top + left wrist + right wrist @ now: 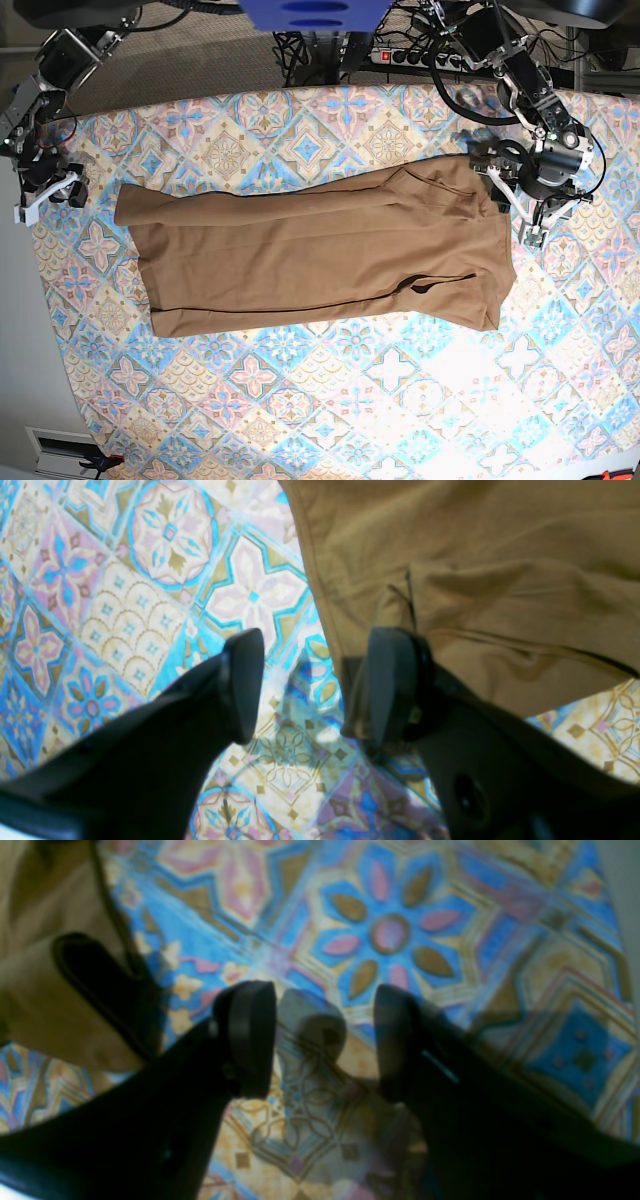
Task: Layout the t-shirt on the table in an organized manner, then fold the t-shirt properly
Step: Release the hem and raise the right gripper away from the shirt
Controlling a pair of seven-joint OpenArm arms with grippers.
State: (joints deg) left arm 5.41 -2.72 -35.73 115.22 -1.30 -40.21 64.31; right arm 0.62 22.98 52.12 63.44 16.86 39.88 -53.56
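The tan-brown t-shirt (310, 250) lies spread lengthwise across the middle of the table (330, 400), with some folds at its right end. My left gripper (512, 212) is open at that right end. In the left wrist view one finger rests over the t-shirt (475, 580) hem, the other over the table (150, 580), and the left gripper (320, 682) holds nothing. My right gripper (55, 192) hovers open just left of the shirt's left end. In the right wrist view the right gripper (322, 1040) is over the patterned table (390, 940), with the t-shirt (40, 990) at the far left.
A power strip with cables (400, 55) and a blue object (310, 12) sit behind the table's back edge. Grey floor (15, 330) runs along the table's left edge, close to my right arm.
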